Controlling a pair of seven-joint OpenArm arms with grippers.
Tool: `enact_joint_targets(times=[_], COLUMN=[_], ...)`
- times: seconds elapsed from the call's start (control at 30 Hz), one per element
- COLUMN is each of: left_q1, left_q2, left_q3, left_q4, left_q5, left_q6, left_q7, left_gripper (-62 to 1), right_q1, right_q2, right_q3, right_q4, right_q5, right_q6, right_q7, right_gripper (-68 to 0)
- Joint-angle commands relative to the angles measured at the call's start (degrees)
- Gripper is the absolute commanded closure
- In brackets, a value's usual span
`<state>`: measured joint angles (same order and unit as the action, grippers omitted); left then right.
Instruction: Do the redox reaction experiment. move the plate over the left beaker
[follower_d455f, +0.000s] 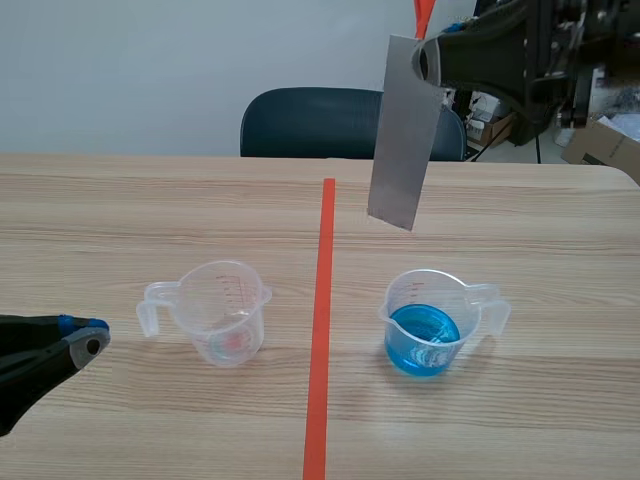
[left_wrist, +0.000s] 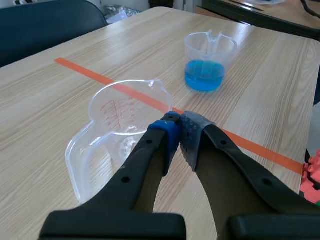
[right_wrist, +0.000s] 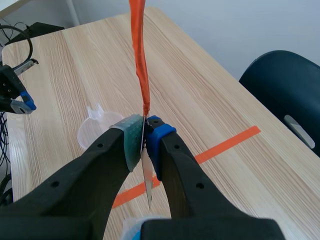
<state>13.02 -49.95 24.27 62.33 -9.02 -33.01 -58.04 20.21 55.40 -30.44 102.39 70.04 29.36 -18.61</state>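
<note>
I'm holding the plate (follower_d455f: 405, 140) pinched in my right gripper (right_wrist: 144, 136), hanging right of the tape (follower_d455f: 322, 320); my left gripper (left_wrist: 179, 131), pressed together, is sitting left of it.

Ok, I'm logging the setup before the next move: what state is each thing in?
left gripper: shut, holding nothing.
left beaker: upright, looks empty.
right beaker: upright, blue liquid inside.
right gripper: shut on the plate.
plate: hanging above the table, not over the left beaker.
</note>
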Motion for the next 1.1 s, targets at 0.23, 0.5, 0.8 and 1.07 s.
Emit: enact_joint_targets(times=[0.23, 0.5, 0.8, 1.07], left_q1=[12.63, 21.75, 26.01, 25.86], left_q2=[5.73, 16.68, 28.89, 35.98], left_q3=[-10.34, -20.81, -26.77, -26.97], left_q4=[0.42, 0.42, 0.42, 1.49], left_q5=[-0.15, 0.90, 11.56, 16.20], left_q6=[5.51, 9.92, 15.96, 17.51], left_q7=[-2.62, -3.45, -7.80, -10.03], left_gripper=[-5.7, -21.7, -52.5, -62.3], right_q1=[3.50, 3.45, 3.43, 3.48], right_q2=[-10.64, -22.36, -33.24, -42.88], right_q3=[0.55, 0.55, 0.52, 0.48], right_q4=[0.31, 0.31, 0.17, -4.26], right_q5=[-2.54, -10.51, -17.07, -21.22], right_q6=[-0.48, -1.99, -2.14, -2.01], right_q7=[-7.98, -13.70, -18.40, -22.60], right_gripper=[-0.6, -0.6, -0.6, -0.6])
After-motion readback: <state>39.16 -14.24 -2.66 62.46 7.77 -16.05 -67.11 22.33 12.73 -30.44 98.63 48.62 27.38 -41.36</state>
